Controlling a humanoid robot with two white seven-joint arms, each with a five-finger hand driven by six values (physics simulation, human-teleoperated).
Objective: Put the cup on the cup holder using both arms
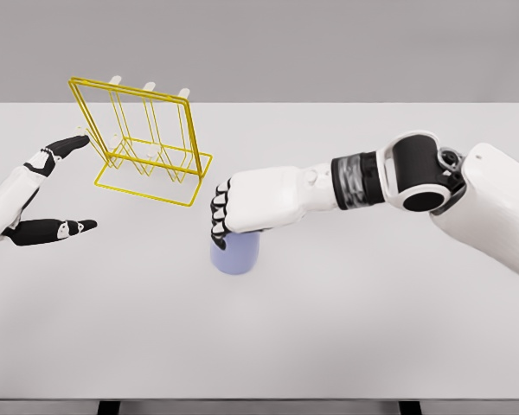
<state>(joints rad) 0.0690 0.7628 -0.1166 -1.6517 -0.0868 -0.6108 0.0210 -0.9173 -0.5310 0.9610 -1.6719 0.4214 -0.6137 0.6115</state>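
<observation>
Judging from the head view, the task is barely begun: the cup [235, 252] stands on the table [346, 328], near the cup holder [147, 143], whose pegs are bare. The right hand [229, 210] curls over its top, seemingly gripping. The left hand [36, 192] waits spread, holding nothing.

Right hand [227, 213]: reaches in from the right edge, fingers curled over the top of the cup.
Cup [234, 252]: pale blue, upright near the table's [346, 328] middle.
Cup holder [147, 143]: yellow wire rack with white pegs, toward the far left corner.
Left hand [36, 192]: fingers spread, holding nothing, at the left edge beside the rack.
</observation>
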